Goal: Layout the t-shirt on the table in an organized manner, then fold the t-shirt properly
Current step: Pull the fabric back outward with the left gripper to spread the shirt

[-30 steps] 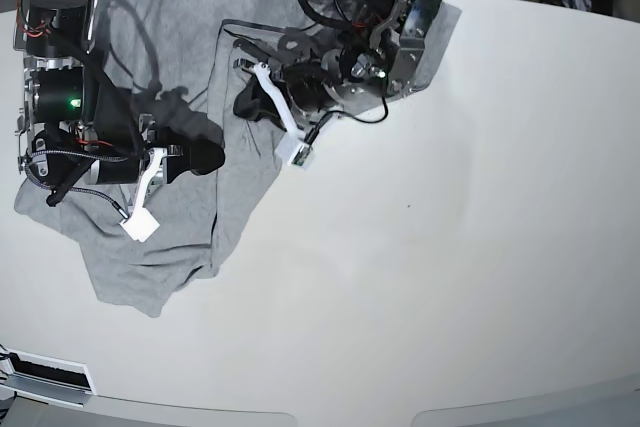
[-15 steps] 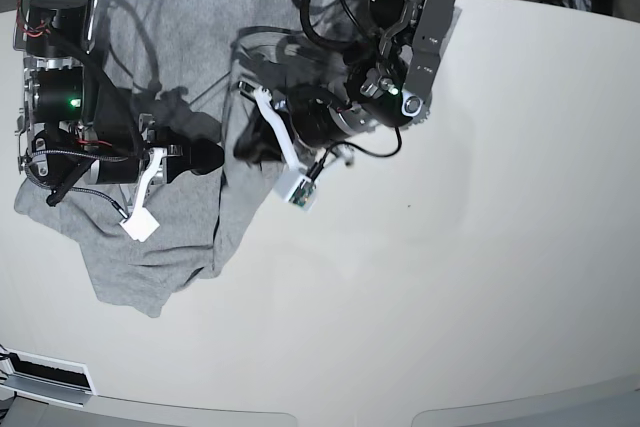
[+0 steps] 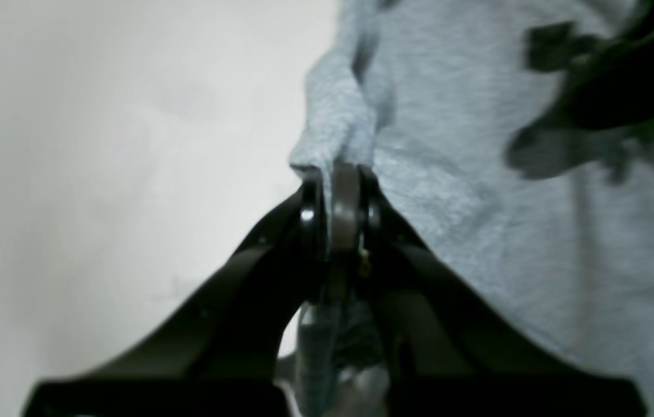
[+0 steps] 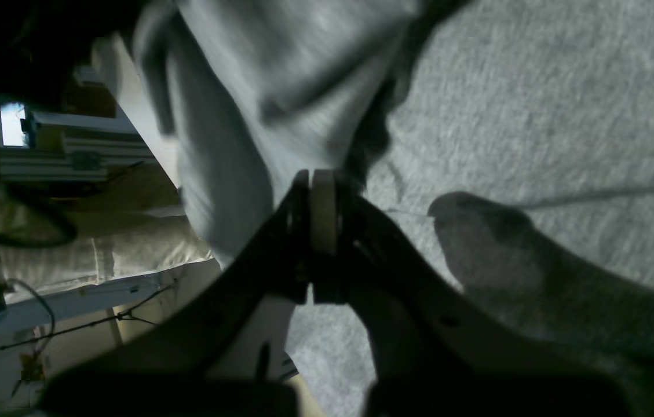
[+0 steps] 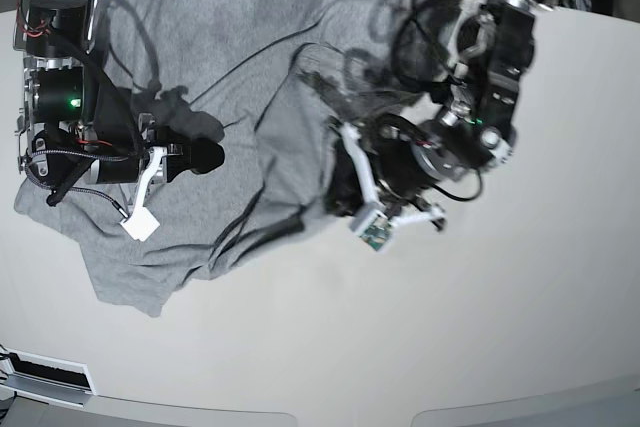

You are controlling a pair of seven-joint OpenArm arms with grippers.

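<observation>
Only my left jaws pinch the heather-grey cotton t-shirt (image 5: 200,57) crumpled on the glossy white table (image 5: 520,287): my left gripper (image 3: 341,174) lifts an edge to spread it, my right gripper (image 4: 318,179) stays still above the rest, holding nothing.

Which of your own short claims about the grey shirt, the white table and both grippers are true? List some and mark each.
1. The left gripper is shut on a fold of the heather-grey cotton t-shirt. True.
2. The t-shirt lies flat and smooth. False: it is bunched and creased.
3. The right gripper has wide-open jaws. False: they are shut.
4. The glossy white table shows bare surface beside the shirt. True.
5. The shirt is neatly folded. False: folding has not begun.
</observation>
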